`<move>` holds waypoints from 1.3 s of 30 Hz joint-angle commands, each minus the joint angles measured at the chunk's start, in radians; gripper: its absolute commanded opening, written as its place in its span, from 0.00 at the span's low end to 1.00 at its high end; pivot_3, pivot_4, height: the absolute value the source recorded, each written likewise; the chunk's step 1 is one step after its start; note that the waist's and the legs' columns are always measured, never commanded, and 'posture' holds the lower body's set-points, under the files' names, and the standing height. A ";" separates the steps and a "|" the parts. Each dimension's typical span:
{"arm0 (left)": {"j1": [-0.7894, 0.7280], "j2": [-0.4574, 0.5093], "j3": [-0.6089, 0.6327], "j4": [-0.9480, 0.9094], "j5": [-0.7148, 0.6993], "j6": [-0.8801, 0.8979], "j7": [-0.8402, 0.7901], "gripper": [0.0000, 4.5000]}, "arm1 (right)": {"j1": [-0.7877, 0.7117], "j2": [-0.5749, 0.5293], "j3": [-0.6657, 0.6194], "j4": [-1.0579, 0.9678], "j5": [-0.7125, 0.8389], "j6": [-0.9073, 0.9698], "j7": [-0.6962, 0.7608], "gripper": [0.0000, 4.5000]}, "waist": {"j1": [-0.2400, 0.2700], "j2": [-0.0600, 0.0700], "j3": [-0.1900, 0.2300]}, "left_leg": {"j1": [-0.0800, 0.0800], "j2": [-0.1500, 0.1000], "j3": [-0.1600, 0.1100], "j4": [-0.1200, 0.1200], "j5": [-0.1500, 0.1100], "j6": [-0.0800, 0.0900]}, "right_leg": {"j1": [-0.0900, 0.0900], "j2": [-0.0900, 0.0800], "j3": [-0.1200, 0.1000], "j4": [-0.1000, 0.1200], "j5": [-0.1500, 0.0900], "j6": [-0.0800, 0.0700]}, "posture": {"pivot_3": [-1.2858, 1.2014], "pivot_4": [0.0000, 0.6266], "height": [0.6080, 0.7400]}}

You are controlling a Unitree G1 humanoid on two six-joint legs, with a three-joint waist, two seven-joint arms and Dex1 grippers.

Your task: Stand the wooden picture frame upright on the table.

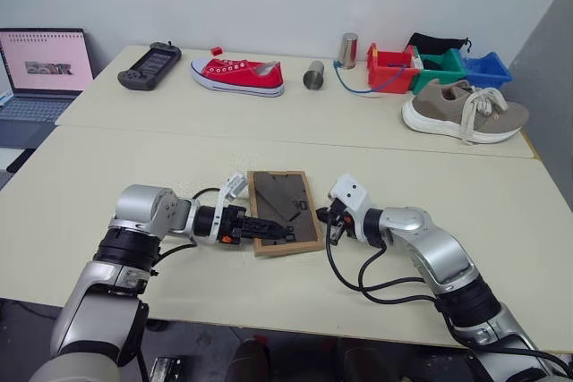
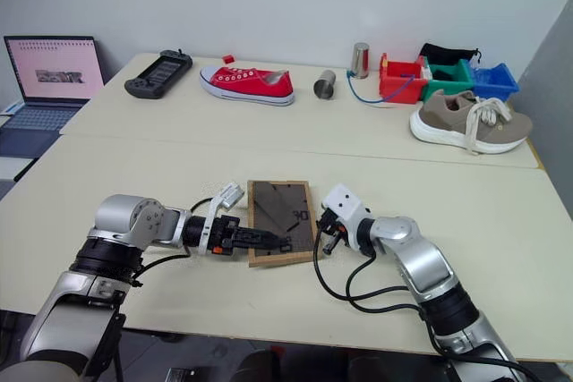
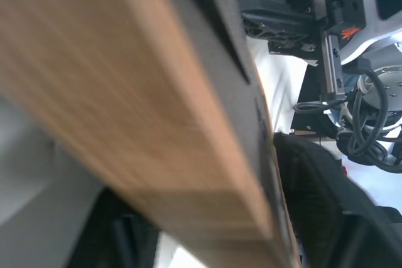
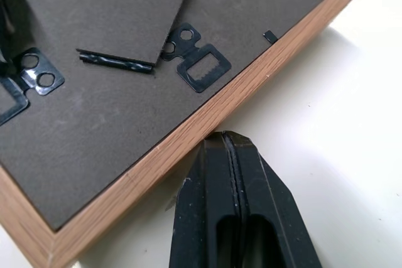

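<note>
Left hand [image 1: 273,230] over picture frame [image 1: 285,212]; right hand [image 4: 227,144] closed at its edge.

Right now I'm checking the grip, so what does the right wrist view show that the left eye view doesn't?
The right wrist view alone shows the sawtooth hanger on the frame's backing and the shut right gripper tip against its wooden edge. The left eye view alone shows the left gripper over the panel, a red shoe and a laptop. Both show the wooden picture frame tilted on the table.

Red sneaker [image 1: 237,76], beige sneaker [image 1: 464,111], game controller [image 1: 149,66], two metal cans [image 1: 313,75], red, green, blue bins [image 1: 438,69] sitting along far side; open laptop [image 1: 43,73] glowing at left.
</note>
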 commanded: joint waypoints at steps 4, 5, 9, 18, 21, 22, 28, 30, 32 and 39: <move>-0.003 0.012 0.005 -0.041 -0.018 0.005 -0.002 0.30 | -0.009 -0.007 -0.022 -0.019 0.005 -0.012 0.000 0.00 | 0.000 0.000 0.000 | 0.000 0.000 0.000 0.000 0.000 0.000 | 0.000 0.000 0.000 0.000 0.000 0.000 | 0.52 0.24 1.00; -0.001 0.015 0.005 -0.049 -0.021 0.005 -0.003 0.29 | -0.007 -0.010 -0.025 -0.019 0.006 -0.013 0.000 0.00 | 0.000 0.000 0.000 | 0.000 0.000 0.000 0.000 0.000 0.000 | 0.000 0.000 0.000 0.000 0.000 0.000 | 0.52 0.24 1.00; -0.006 0.020 0.025 -0.071 -0.038 0.023 0.006 0.29 | -0.005 -0.038 -0.058 -0.017 0.019 -0.014 0.009 0.00 | 0.000 0.000 0.000 | 0.000 0.000 0.000 0.000 0.000 0.000 | 0.000 0.000 0.000 0.000 0.000 0.000 | 0.52 0.24 1.00; -0.081 0.083 0.095 -0.109 -0.038 -0.105 -0.014 0.29 | -0.163 -0.197 -0.392 0.015 0.357 0.169 0.229 0.20 | -0.005 0.000 0.002 | -0.002 0.000 0.000 0.000 0.000 0.000 | -0.002 0.000 0.000 0.000 0.000 0.000 | 0.52 0.24 1.00; -0.084 0.075 0.093 -0.118 -0.027 -0.148 -0.007 0.29 | -0.228 -0.189 -0.401 0.014 0.415 0.214 0.246 0.36 | -0.007 0.000 0.002 | -0.001 0.001 0.000 0.000 0.000 0.000 | -0.001 0.000 0.000 0.000 0.000 0.000 | 0.52 0.24 1.00; -0.085 0.074 0.086 -0.120 -0.018 -0.167 -0.007 0.29 | -0.253 -0.181 -0.395 0.010 0.438 0.230 0.254 0.42 | -0.007 0.000 0.002 | -0.001 0.001 0.000 0.000 0.000 0.000 | -0.001 0.000 0.000 0.000 0.000 0.000 | 0.52 0.24 1.00; -0.098 0.068 0.055 -0.113 0.022 -0.239 -0.016 0.29 | -0.350 -0.118 -0.324 0.027 0.475 0.244 0.265 0.71 | -0.005 0.000 0.002 | -0.003 0.000 0.000 0.000 0.000 0.000 | -0.002 0.000 0.000 -0.001 0.000 0.000 | 0.52 0.24 1.00; -0.106 0.070 0.049 -0.112 0.027 -0.252 -0.026 0.29 | -0.367 -0.098 -0.292 0.040 0.465 0.227 0.275 0.81 | -0.004 0.000 0.002 | -0.003 0.000 0.000 0.000 0.000 0.000 | -0.002 0.000 0.000 -0.001 0.000 0.000 | 0.52 0.24 1.00; -0.109 0.073 0.044 -0.114 0.032 -0.261 -0.034 0.29 | -0.383 -0.077 -0.270 0.061 0.453 0.212 0.274 0.89 | -0.003 0.000 0.002 | -0.003 0.000 0.000 0.000 0.000 0.000 | -0.002 0.000 0.000 -0.001 0.000 0.000 | 0.52 0.24 1.00; -0.108 0.081 0.033 -0.132 0.039 -0.272 -0.055 0.29 | -0.430 -0.002 -0.211 0.172 0.379 0.131 0.227 0.99 | -0.004 0.000 0.002 | -0.003 0.000 0.000 0.000 0.000 0.000 | -0.003 0.000 0.000 0.000 0.000 0.000 | 0.52 0.24 1.00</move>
